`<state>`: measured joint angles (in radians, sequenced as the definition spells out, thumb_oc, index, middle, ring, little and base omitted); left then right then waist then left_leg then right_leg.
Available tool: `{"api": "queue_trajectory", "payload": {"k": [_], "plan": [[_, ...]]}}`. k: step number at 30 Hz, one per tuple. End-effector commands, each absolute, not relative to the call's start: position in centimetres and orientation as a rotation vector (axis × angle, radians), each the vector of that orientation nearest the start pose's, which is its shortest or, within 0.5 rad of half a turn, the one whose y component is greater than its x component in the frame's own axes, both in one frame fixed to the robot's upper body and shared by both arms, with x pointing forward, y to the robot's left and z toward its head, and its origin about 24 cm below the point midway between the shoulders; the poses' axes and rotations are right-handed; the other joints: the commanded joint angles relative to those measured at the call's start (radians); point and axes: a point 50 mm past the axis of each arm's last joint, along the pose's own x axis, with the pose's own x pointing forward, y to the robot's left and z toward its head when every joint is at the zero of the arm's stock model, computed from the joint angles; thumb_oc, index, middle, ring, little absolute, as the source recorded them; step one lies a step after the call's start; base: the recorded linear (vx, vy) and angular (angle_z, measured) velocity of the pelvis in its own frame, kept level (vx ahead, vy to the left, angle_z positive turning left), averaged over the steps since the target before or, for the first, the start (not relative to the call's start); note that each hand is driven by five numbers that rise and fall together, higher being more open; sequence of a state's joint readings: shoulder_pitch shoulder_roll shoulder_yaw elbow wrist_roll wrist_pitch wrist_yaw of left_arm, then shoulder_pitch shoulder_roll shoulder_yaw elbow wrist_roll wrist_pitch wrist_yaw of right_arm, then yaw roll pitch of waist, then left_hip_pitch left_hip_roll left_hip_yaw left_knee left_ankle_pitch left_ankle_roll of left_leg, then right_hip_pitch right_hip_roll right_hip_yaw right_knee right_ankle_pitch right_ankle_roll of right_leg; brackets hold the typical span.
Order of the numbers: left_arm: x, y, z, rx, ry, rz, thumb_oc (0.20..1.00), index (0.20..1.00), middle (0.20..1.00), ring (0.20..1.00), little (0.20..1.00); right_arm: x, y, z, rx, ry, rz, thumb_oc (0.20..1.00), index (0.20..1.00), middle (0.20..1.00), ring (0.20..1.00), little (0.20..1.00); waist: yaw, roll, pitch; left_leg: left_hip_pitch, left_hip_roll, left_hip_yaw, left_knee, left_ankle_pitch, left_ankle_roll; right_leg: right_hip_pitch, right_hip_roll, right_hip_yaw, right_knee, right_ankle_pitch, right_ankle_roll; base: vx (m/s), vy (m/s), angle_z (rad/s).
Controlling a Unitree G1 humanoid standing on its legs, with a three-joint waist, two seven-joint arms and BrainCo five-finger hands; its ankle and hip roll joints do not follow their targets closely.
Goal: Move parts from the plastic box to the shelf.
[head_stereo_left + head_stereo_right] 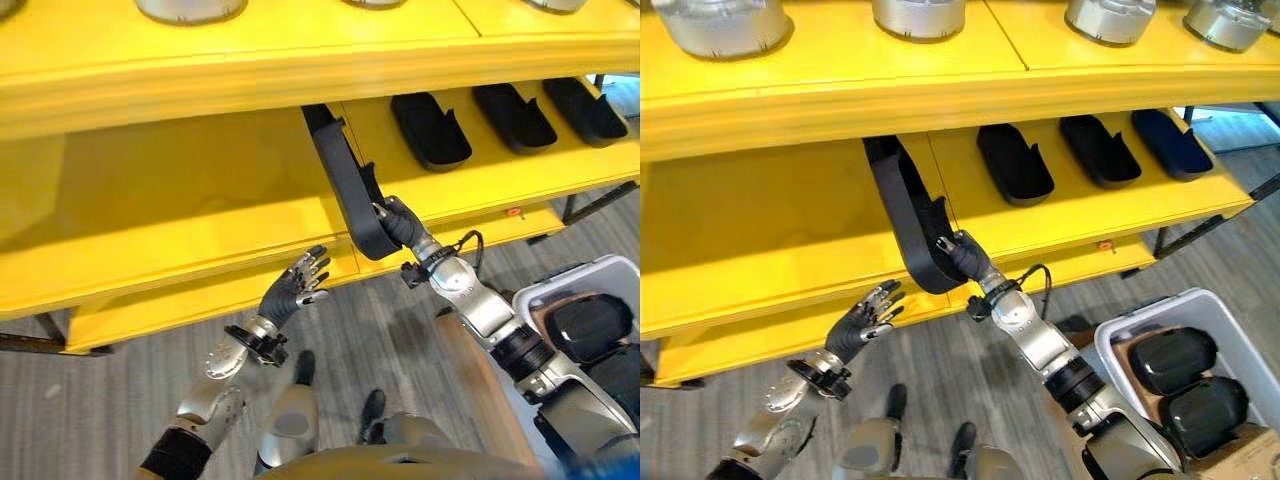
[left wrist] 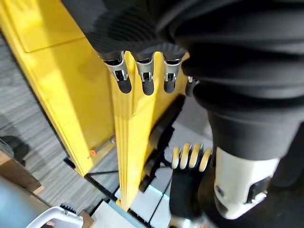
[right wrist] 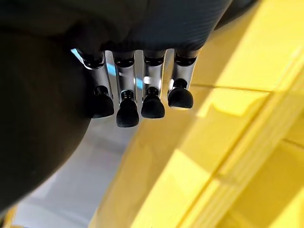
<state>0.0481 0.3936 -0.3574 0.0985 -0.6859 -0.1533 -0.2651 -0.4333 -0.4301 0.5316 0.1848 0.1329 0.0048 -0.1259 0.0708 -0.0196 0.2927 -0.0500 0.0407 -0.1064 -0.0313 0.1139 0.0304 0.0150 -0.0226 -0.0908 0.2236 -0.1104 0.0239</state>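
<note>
- Shelf (image 1: 790,215) stands ahead, with an upper board above a lower one.
- Metal parts (image 1: 920,15) sit in a row on the upper board.
- Three parts (image 1: 1100,150) lie side by side on the lower board, toward the right.
- A long part (image 1: 905,215) lies left of them, its near end past the board's front edge (right hand (image 1: 965,255) at that end).
- Left hand (image 1: 865,318) hangs before the shelf's front edge, left of the long part.
- Box (image 1: 1230,325) sits on the floor at right, two parts (image 1: 1170,360) in it.

Both head eyes look down on the yellow shelf (image 1: 200,200); wrist cameras sit close against it.
</note>
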Motion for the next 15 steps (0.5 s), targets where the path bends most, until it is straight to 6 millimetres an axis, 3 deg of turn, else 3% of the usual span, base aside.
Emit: {"api": "queue_trajectory", "payload": {"k": [1,6,15], "plan": [[22.38,13.42,2.54,-0.329,0.062,-0.585,1.0,1.0,1.0,1.0,1.0,31.19,-10.86,11.2,-0.377,-0.289,0.319,0.2,0.2,0.2,0.2,0.2,0.004,-0.024,-0.066,0.085,-0.068,0.065,-0.056,-0.123,0.023,-0.02,0.065,0.063,-0.133,0.059,0.041,0.03,-0.061,1.12],[22.1,12.99,2.6,-0.331,0.063,-0.578,1.0,1.0,1.0,1.0,1.0,30.53,-10.85,10.87,-0.391,-0.291,0.334,0.2,0.2,0.2,0.2,0.2,-0.003,-0.021,-0.068,0.091,-0.065,0.084,-0.056,-0.124,0.015,0.002,0.056,0.055,-0.169,0.068,0.04,0.01,-0.099,0.28],[22.09,13.55,2.59,-0.351,0.087,-0.548,1.0,1.0,1.0,1.0,1.0,31.12,-10.78,11.22,-0.421,-0.291,0.307,0.2,0.2,0.2,0.2,0.2,-0.001,-0.006,-0.057,0.097,-0.052,0.136,-0.037,-0.132,0.001,0.02,0.059,0.013,-0.164,0.043,0.021,0.01,-0.087,0.03]]}}
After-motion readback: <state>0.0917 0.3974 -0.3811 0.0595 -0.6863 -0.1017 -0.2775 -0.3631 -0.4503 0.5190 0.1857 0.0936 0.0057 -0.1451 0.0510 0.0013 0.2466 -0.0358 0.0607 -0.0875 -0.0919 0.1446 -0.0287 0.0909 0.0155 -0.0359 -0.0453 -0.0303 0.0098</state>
